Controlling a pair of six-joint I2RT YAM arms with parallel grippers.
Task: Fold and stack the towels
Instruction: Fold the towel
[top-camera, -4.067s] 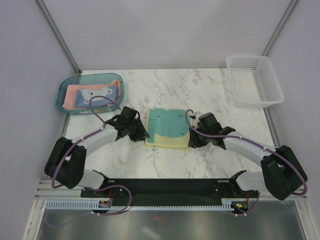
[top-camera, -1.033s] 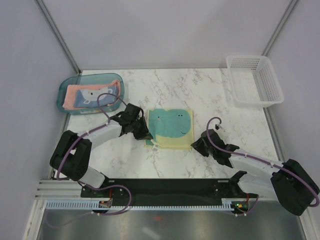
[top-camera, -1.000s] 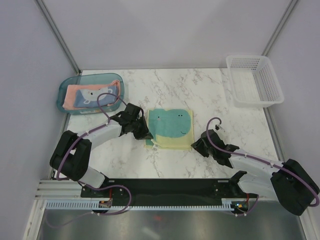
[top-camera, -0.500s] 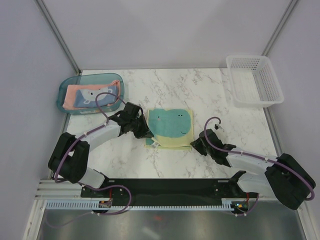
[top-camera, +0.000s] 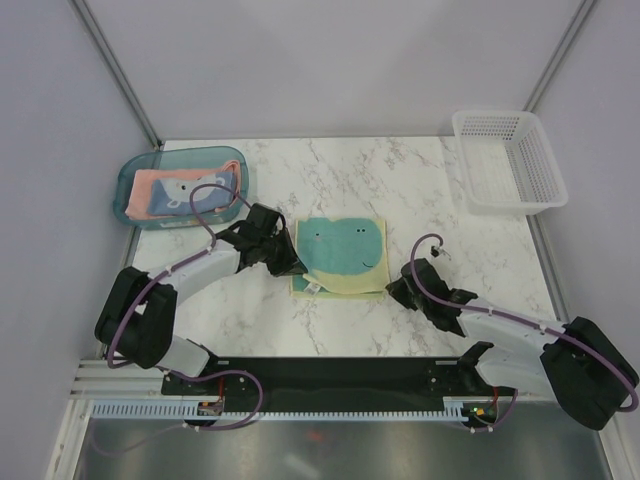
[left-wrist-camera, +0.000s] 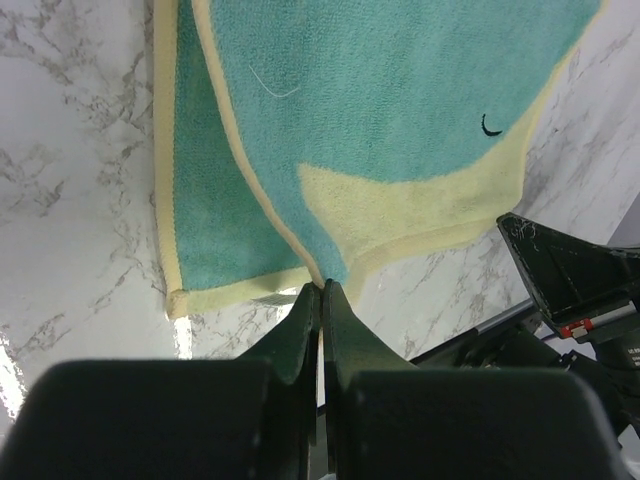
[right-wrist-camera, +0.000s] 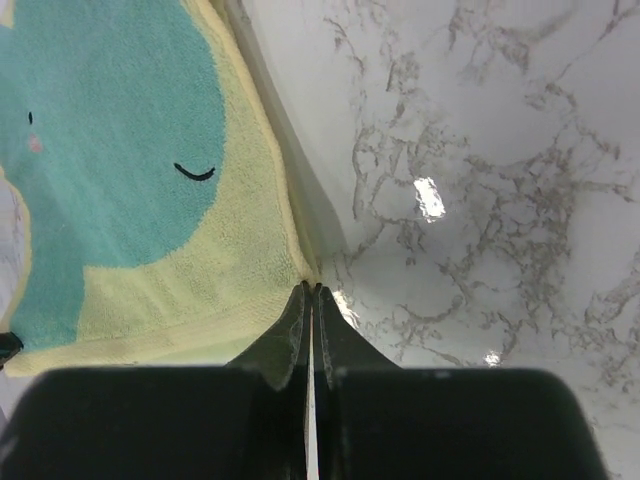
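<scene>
- A pale yellow towel (top-camera: 340, 262) with a teal panel is lying flat in the middle of the marble table (top-camera: 420, 180), between the two arms. It is already doubled over, and a lower layer is showing along its left edge.
- The left gripper (top-camera: 297, 273) is reaching in at the towel's near left side. Its jaws are pressed together and pinching the corner of the upper layer, close to the small tag, probably to line that layer up with the lower one.
- The right gripper (top-camera: 391, 291) is sitting low at the towel's near right corner. In the right wrist view its jaws are shut with the corner running into the tips, and the edge beside them is rising slightly off the marble, so it appears to be gripping the cloth.
- With both near corners held, the arms look set to draw the upper layer's near edge toward the front together and lay it down over the lower layer's near edge, keeping the fold square.
- A salmon-pink towel (top-camera: 148, 190) and a light blue towel (top-camera: 195, 192) are lying folded in the teal tray (top-camera: 120, 195) at the far left. That is likely where the yellow one is meant to go.
- A white mesh basket (top-camera: 505, 198) is standing at the far right, well apart from the work.
</scene>
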